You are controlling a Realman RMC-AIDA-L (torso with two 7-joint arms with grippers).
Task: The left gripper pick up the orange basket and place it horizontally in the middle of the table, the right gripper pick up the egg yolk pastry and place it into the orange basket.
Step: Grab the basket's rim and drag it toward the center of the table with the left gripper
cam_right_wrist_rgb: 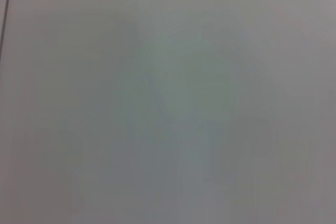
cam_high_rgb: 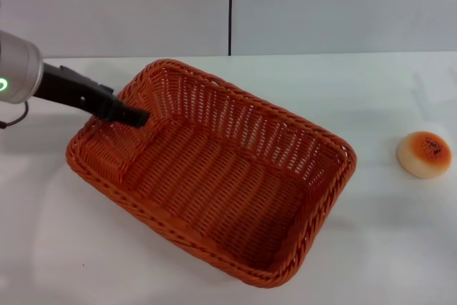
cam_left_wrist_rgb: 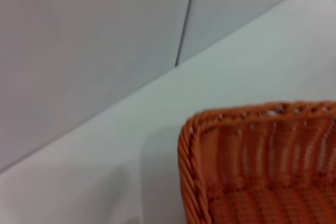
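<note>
The orange basket (cam_high_rgb: 214, 176) lies flat on the white table (cam_high_rgb: 57, 248), set at a diagonal, and nothing is inside it. My left gripper (cam_high_rgb: 134, 114) reaches in from the left across the braided rim of the basket's left short side, its tip just inside that wall. In the left wrist view one corner of the basket (cam_left_wrist_rgb: 262, 166) shows close up against the table. The egg yolk pastry (cam_high_rgb: 424, 153) sits alone on the table far to the right of the basket. My right gripper is out of view; its wrist view holds only a plain pale surface.
A grey wall with a dark vertical seam (cam_high_rgb: 230, 8) stands behind the table's far edge. Bare tabletop lies between the basket and the pastry and along the front.
</note>
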